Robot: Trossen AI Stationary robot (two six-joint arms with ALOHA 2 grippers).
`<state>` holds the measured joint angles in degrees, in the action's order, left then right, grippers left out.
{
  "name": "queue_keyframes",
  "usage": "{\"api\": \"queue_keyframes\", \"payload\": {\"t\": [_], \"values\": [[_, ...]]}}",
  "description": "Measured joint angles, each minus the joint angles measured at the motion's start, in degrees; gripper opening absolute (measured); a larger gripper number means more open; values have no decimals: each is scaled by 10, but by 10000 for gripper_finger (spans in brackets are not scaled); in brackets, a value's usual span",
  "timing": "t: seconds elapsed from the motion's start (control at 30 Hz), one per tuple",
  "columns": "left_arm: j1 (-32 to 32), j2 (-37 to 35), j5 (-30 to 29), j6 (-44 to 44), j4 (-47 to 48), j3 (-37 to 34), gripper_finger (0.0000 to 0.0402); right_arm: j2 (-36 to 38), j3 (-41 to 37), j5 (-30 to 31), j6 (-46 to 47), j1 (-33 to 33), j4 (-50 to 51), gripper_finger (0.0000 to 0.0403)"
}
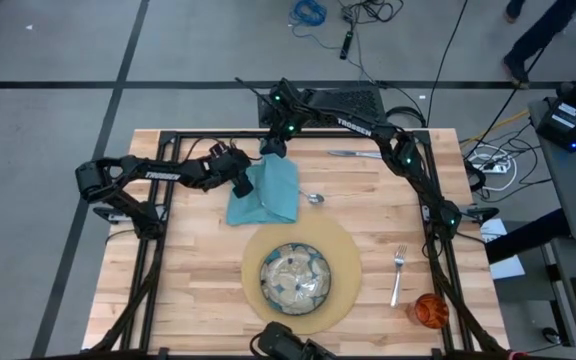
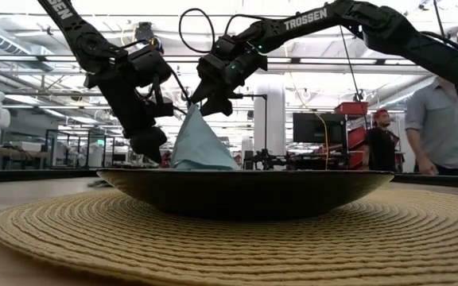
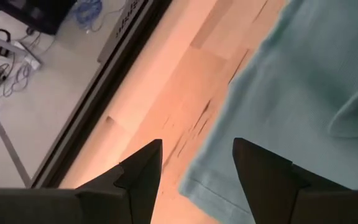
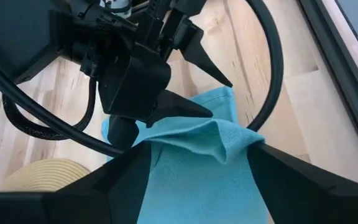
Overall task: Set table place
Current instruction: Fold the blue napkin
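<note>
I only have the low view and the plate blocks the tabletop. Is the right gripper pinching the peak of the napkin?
Observer: No. In its wrist view the right gripper has its fingers spread wide, and the napkin has its raised fold between them.
Operator: And the left gripper?
Observer: The left gripper is open too, with the napkin's hemmed edge just past its fingers.
Operator: Any cutlery near the napkin?
Observer: From above, the spoon lies beside the napkin on the right arm's side, off the placemat.

overhead down, low level, wrists close, all sharing napkin [image 1: 265, 190]
</note>
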<state>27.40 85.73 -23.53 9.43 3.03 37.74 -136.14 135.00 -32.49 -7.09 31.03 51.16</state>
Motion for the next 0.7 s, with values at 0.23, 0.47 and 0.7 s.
{"api": "queue_keyframes", "payload": {"t": [0.23, 0.47, 0.7], "values": [[0, 0, -56, 4, 12, 0, 186, 0, 0, 4, 2, 0, 24, 259], [18, 0, -81, 1, 28, 0, 186, 0, 0, 72, -15, 2, 69, 259], [38, -25, -132, -28, 83, 0, 186, 0, 1, -8, 6, -1, 36, 258]]}}
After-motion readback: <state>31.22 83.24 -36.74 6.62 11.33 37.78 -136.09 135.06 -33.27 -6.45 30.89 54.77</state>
